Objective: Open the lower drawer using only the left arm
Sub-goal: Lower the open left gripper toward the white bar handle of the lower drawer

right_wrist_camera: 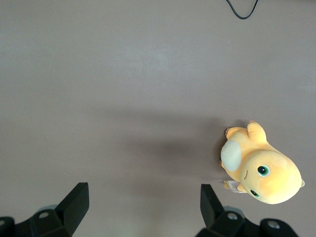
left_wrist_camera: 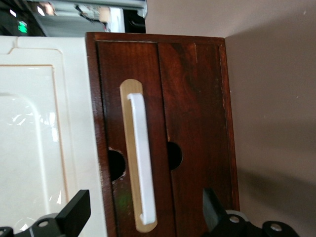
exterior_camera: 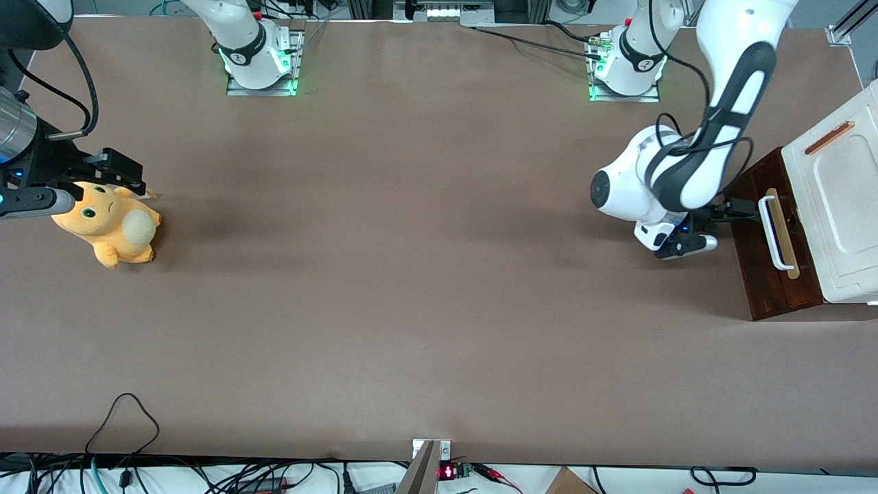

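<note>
Lower drawer (exterior_camera: 768, 261) sits at the right edge of the front view, mid-height, at the working arm's end of the tabletop (exterior_camera: 411, 288). Dark reddish-brown wood front w/ grain, split into panels; two round dark holes (left_wrist_camera: 116, 164) beside the handle. White loop handle (exterior_camera: 775, 233) on a pale wood strip (left_wrist_camera: 129, 98), rounded ends. Front faces toward the parked arm's end of the tabletop; its long axis, and the handle's, runs from near the front camera to farther from it. Cream-white panel (exterior_camera: 840, 206) w/ small brown bar (exterior_camera: 828, 137) just beside it. Left arm (exterior_camera: 713, 137) bends down in front of the drawer; gripper (exterior_camera: 744, 213) close to the handle, fingers (left_wrist_camera: 74, 212) wide apart, nothing held. Orange plush toy (exterior_camera: 110, 226) at the frame's left.
</note>
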You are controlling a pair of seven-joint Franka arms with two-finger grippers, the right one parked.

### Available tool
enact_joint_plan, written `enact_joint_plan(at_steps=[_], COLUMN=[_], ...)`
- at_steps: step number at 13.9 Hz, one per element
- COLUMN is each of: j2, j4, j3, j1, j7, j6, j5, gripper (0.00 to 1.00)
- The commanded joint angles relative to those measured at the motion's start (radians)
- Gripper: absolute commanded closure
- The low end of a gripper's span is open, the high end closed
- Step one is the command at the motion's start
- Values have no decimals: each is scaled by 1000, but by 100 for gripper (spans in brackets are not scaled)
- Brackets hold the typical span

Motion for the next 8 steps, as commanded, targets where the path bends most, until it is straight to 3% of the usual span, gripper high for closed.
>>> enact_joint_plan(at_steps=[1,5,8], j2=[26,112,124], j4=[-23,-23,-23], j3=[2,8,11], j1=[24,46,58], j7=[-47,-188,-200], j6=[-23,-96,-112], j5=[94,197,203], gripper=[0,1,10])
